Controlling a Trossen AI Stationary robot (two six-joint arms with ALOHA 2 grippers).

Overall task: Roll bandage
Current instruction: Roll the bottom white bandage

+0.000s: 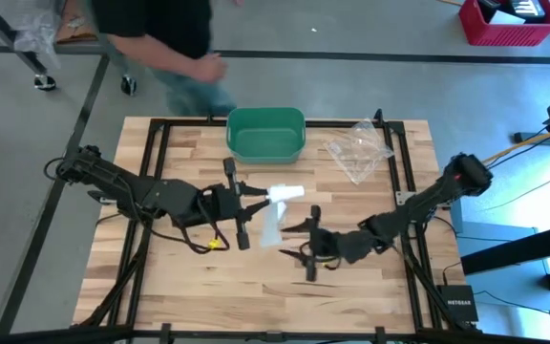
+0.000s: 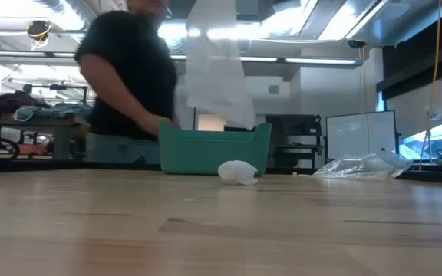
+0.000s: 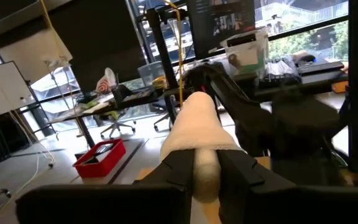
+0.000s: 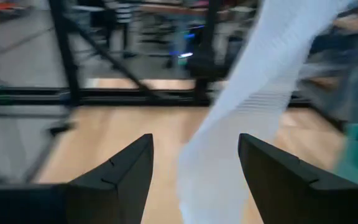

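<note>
The left claw pinches the bandage roll (right claw spread) near the green bin, which is empty.

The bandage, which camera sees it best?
The high view: the whole bandage shows, roll in the left hand, tail hanging down. The left wrist view shows only the roll, the right wrist view only the strip, the low view just the hanging strip.

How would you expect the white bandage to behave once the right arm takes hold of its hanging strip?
The bandage is probably floppy: its loose tail hangs limp between the open right fingers. It looks light. The rolled end, clamped by the left gripper, seems soft.
</note>
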